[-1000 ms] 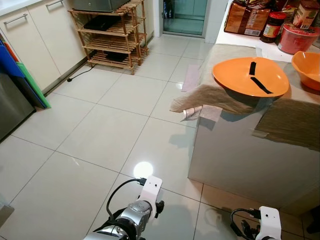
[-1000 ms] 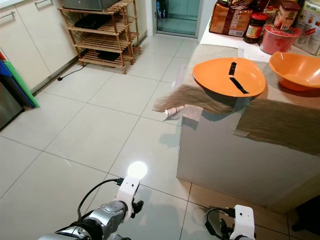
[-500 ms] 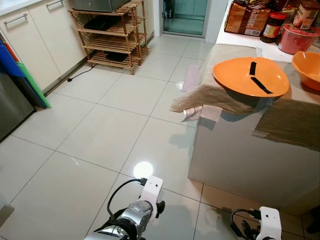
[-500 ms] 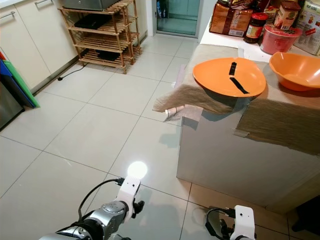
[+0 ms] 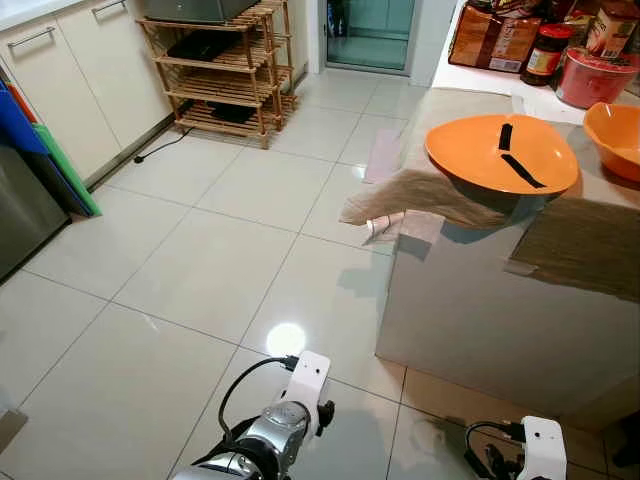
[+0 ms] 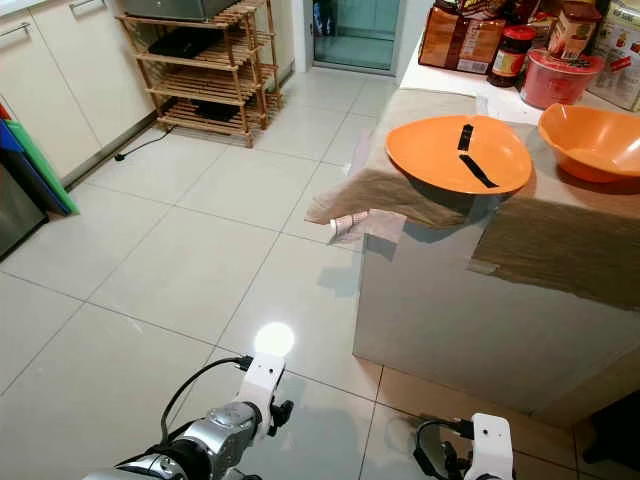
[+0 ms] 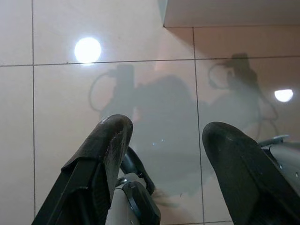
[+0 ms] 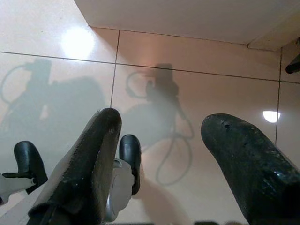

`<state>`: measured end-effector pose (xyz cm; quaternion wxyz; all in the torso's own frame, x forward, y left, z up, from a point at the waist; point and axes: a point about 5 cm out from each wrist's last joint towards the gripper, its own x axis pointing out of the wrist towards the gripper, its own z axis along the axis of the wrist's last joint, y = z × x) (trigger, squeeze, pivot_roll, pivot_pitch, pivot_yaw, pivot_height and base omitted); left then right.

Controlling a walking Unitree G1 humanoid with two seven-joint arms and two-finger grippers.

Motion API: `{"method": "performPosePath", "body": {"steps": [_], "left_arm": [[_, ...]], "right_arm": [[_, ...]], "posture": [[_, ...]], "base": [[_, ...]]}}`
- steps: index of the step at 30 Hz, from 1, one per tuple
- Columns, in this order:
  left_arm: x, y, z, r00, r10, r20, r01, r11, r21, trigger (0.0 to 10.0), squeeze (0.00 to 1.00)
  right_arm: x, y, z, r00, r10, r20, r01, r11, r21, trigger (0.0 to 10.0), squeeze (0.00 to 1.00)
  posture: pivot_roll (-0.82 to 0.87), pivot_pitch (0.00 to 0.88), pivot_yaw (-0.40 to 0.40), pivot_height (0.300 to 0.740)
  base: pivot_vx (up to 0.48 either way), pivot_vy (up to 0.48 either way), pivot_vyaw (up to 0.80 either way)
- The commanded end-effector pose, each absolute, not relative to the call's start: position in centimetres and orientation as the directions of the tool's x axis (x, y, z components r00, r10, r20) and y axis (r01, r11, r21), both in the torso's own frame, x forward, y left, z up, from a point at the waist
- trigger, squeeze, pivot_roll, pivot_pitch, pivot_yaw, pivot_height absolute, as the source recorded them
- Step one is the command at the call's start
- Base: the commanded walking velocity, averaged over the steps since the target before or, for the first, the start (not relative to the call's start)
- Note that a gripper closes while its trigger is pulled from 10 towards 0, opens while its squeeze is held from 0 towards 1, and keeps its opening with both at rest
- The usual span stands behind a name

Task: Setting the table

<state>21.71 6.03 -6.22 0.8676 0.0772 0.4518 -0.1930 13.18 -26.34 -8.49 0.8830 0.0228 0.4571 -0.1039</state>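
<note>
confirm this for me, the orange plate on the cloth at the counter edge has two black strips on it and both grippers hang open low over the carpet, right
Not quite: the floor is pale glossy tile, not carpet, as the left eye view and both wrist views show. The rest holds: the orange plate sits on the cloth at the counter edge with two black strips on it, and the left gripper and right gripper hang open, low over that tile.
</note>
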Motion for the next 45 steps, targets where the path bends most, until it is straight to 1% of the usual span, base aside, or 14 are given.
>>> {"method": "performPosePath", "body": {"steps": [1,30,37,45], "left_arm": [[21.78,5.99,-6.17,0.508,-0.272,-0.817,0.421,0.906,-0.04,10.0,0.0],[21.73,6.36,-6.3,0.502,-0.25,-0.828,0.396,0.917,-0.037,10.0,0.0],[21.76,6.02,-6.2,0.51,-0.258,-0.82,0.377,0.924,-0.056,10.0,0.0],[21.83,5.77,-6.1,0.504,-0.27,-0.82,0.392,0.918,-0.061,10.0,0.0]], "right_arm": [[13.19,-26.6,-8.44,0.551,-0.164,-0.818,0.214,0.976,-0.052,10.0,0.0],[13.23,-26.4,-8.53,0.54,-0.16,-0.826,0.188,0.98,-0.067,10.0,0.0],[13.32,-26.76,-8.38,0.54,-0.169,-0.824,0.179,0.98,-0.084,10.0,0.0],[13.46,-27.12,-8.21,0.544,-0.205,-0.813,0.205,0.973,-0.108,10.0,0.0]], "posture": [[-0.07,0.0,0.028,0.74],[-0.07,0.0,0.018,0.74],[-0.1,0.0,-0.008,0.74],[-0.13,0.0,-0.006,0.74]], "base": [[0.0,0.0,0.0],[0.0,0.0,0.0],[0.0,0.0,0.0],[0.0,0.0,0.0]]}}
